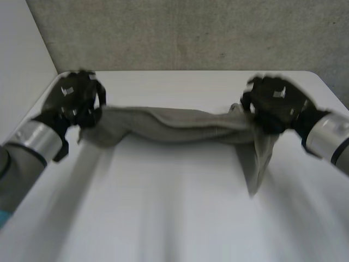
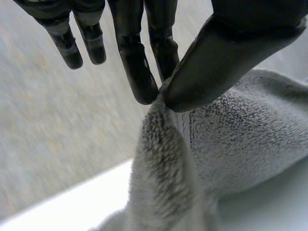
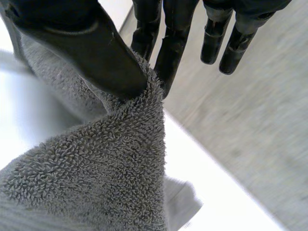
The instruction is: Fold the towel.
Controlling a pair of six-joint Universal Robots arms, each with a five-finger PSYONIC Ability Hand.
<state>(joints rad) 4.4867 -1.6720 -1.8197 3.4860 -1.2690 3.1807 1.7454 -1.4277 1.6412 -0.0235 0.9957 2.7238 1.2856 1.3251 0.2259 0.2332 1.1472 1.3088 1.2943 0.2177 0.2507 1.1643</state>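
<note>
"Grey terry-cloth towel (image 1: 180,126), from the head view: where is it?"

"Strung between the two hands over the white table (image 1: 174,218), bunched into a loose band. The black left hand (image 1: 76,101) clamps one end. The black right hand (image 1: 275,103) clamps the other, and a flap hangs down below its fingers."

"And the left wrist view?"

"The thumb presses a peak of towel against the tips of two fingers (image 2: 139,72). The other fingers stand straight and apart, touching nothing. The cloth falls away beneath the fingertips toward the table."

"The right wrist view?"

"It mirrors that: a corner of towel is pinched between the thumb and the neighbouring fingers (image 3: 168,53), the rest are spread and free, and the pile drapes below."

"How far along?"

"Early, I'd judge. Both ends are gripped, but no neat fold shows. Laying it flat and doubling it over are left."

"Its long axis?"

"Fingertips to fingertips, across the table, one end at each hand."
</note>
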